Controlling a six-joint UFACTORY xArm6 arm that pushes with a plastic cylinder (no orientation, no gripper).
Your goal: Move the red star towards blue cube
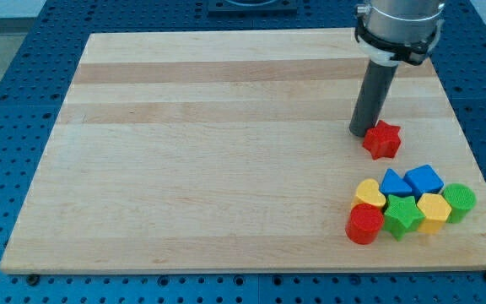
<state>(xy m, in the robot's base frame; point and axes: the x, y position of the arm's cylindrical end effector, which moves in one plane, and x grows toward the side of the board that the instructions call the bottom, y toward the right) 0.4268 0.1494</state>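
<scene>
The red star [382,140] lies on the wooden board at the view's right. My tip [360,132] stands right beside the star, at its upper left, touching or nearly touching it. The blue cube [424,179] sits below and to the right of the star, at the top of a cluster of blocks. A gap of bare wood separates the star from the cube.
The cluster at the view's lower right also holds a blue block [393,182], a yellow block [369,193], a red cylinder [364,225], a green star [402,214], a yellow block [434,211] and a green cylinder [459,200]. The board's right edge [479,169] is near.
</scene>
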